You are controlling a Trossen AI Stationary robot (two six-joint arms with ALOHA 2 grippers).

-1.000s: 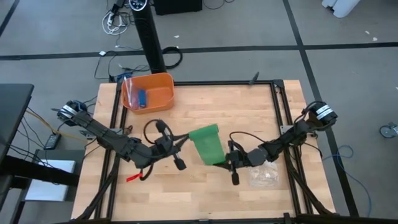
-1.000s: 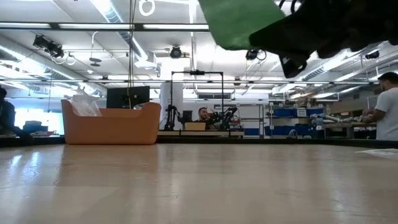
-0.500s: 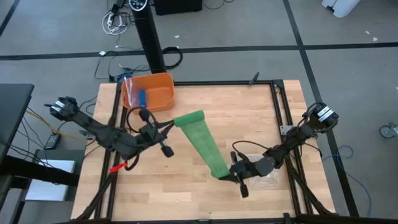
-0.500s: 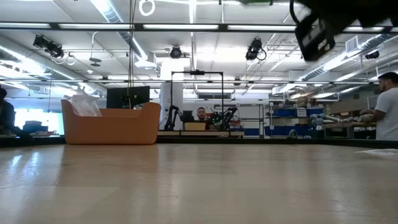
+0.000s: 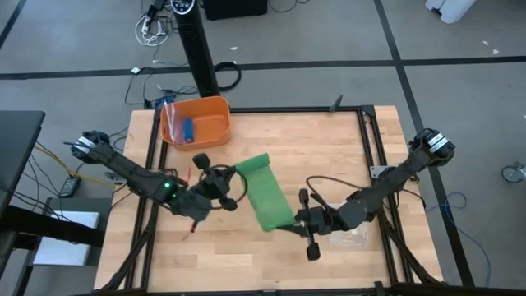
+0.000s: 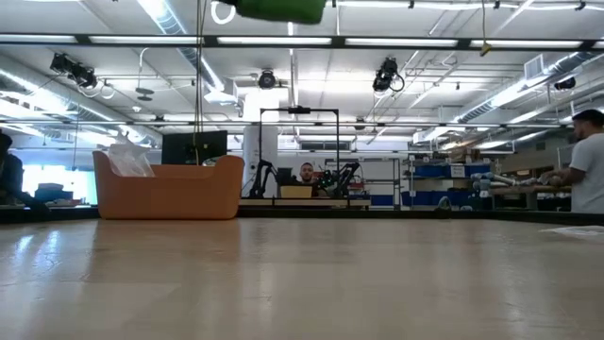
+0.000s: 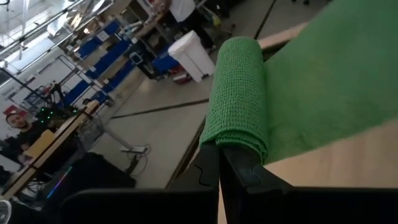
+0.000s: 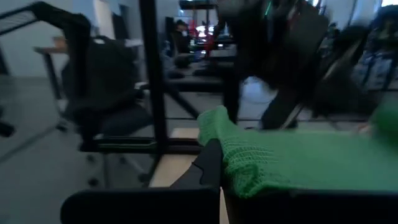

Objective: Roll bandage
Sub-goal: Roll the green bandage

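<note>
Mid-air over the table (image 5: 329, 148), I hold the bandage (image 5: 265, 191) stretched between my two grippers, a green strip slanting from the far left down to the near right. My left gripper (image 5: 233, 178) pinches the far end, where the fabric is wound into a thick roll; my right gripper (image 5: 289, 222) pinches the near end. Both pairs of fingers are pressed tight on the cloth, as the wrist views show.

I judge the strip is kept taut and off the wood so it hangs flat and unwrinkled, ready for the partly wound left end to be wound further.

From above, the whole span and both arms are plain, along with the orange bin (image 5: 205, 123) at the far left corner and the plastic bag (image 5: 352, 236) beside my right arm. That view cannot show the grip itself. The left wrist view does: the wound roll (image 7: 239, 93) sits right on my closed fingers (image 7: 233, 168). The right wrist view shows the other end bunched at my fingertips. The low view catches only a sliver of green at its top edge, confirming the bandage rides well clear of the tabletop.
</note>
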